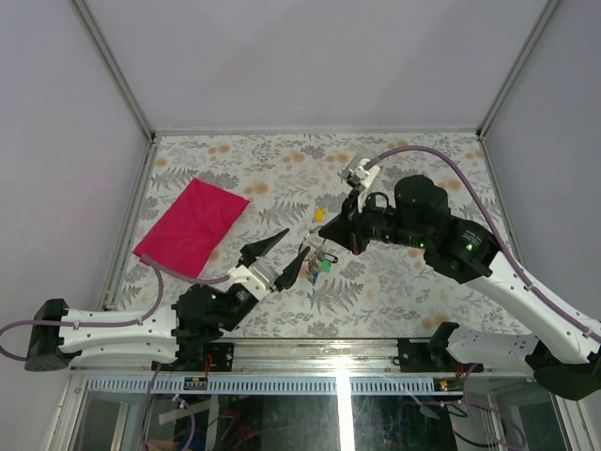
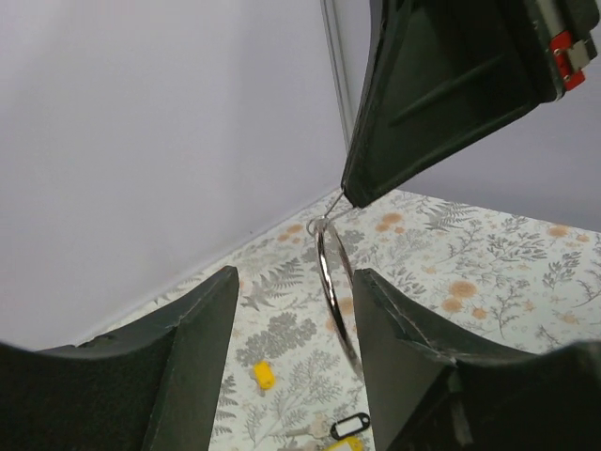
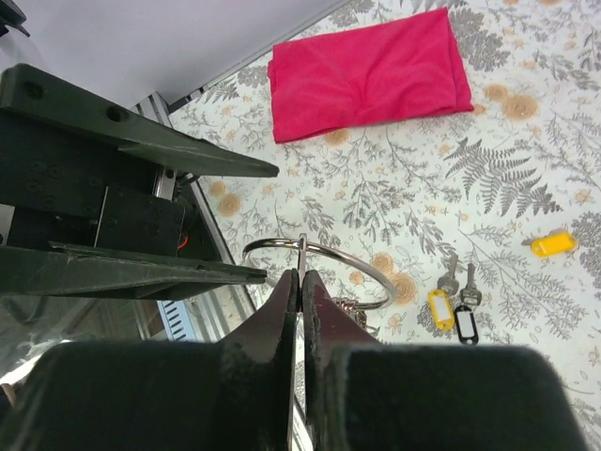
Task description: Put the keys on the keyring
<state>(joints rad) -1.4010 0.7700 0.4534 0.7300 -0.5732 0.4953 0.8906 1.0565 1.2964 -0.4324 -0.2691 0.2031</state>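
At centre of floral table (image 1: 427, 160): right gripper (image 3: 300, 282) pinched fully closed on thin silver wire keyring (image 3: 282, 241). Half-open left gripper (image 2: 291, 282) flanks keyring, gripping nothing. Small silvery keys with coloured plastic tags (image 1: 321, 265) lie on table, keyring's 6 o'clock.

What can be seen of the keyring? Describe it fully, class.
The keyring is a thin, shiny silver wire loop, round and seemingly metal. It is lifted off the table, pinched at its rim by the shut right gripper. It sits between the fingers of the open left gripper; contact with them is unclear.
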